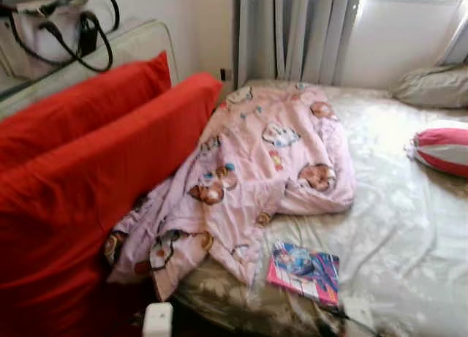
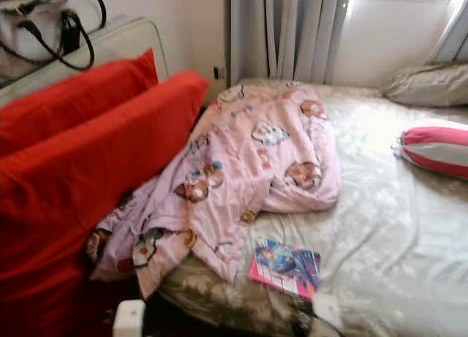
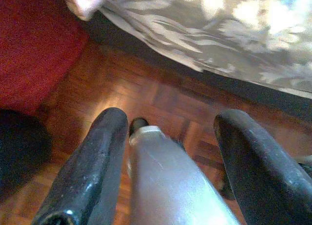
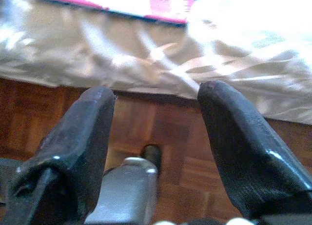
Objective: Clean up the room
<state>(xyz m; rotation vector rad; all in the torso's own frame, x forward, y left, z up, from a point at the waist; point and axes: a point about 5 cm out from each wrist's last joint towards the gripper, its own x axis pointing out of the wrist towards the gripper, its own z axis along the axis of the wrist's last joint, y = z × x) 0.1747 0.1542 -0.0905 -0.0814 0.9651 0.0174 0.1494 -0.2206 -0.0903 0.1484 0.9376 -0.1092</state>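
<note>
So the robot's facing the bed (image 1: pixel 409 227), where a pink blanket (image 1: pixel 248 176) lies bunched and spilling off the edge against the red cushions (image 1: pixel 88 169), probably just tossed there. A pink book (image 1: pixel 306 273) sits near the bed's near edge. Left claw (image 3: pixel 170 152) and right claw (image 4: pixel 156 137) both hang low over the wooden floor (image 3: pixel 161 103), fingers spread, holding nothing.

soft pink printed cloth blanket (image 1: pixel 248 169), sheeny floral bedsheet (image 1: pixel 409 235), glossy book (image 1: pixel 306 271), polished wood parquet floor (image 3: pixel 146 103)
</note>
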